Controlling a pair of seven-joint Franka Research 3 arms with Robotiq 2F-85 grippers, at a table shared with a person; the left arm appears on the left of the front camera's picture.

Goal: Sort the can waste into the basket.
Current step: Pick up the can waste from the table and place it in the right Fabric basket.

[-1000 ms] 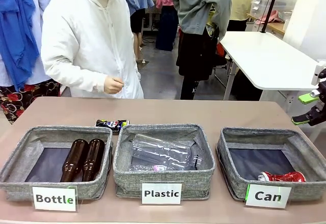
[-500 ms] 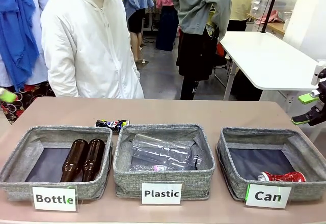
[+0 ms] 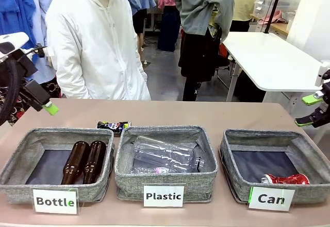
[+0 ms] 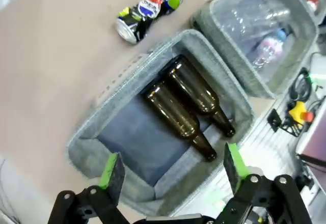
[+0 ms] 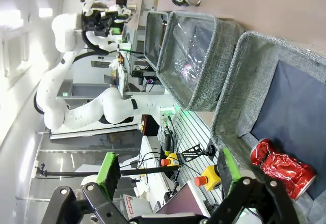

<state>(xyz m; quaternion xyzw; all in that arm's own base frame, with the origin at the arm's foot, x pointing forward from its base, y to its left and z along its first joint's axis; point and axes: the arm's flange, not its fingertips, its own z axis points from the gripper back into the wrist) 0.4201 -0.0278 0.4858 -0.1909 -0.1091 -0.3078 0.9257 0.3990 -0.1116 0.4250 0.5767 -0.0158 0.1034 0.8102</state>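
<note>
Reach the left gripper [image 4: 172, 167], jaws apart, past the bottle basket [image 3: 20, 152] to the black can [image 3: 114, 126] lying on the table [image 3: 232, 113] just behind it; close across its body, not its ends; drop beside the red can [image 3: 285, 179] in the can basket [image 3: 268, 134]; keep the right gripper [image 3: 309, 110], also apart, clear.

My left hand [image 3: 47, 106] has come into the front view. One second ago it was not there at all. Half a second ago only the tip of one green pad showed at the left edge of the picture. Now the hand and part of the arm stand at the left side, above the far left corner of the surface [image 3: 206, 114]. The person [image 3: 98, 46] has also changed: a second ago one fist was held up in front of the waist, and now the arm hangs down and the body stands a little more to the right.
</note>
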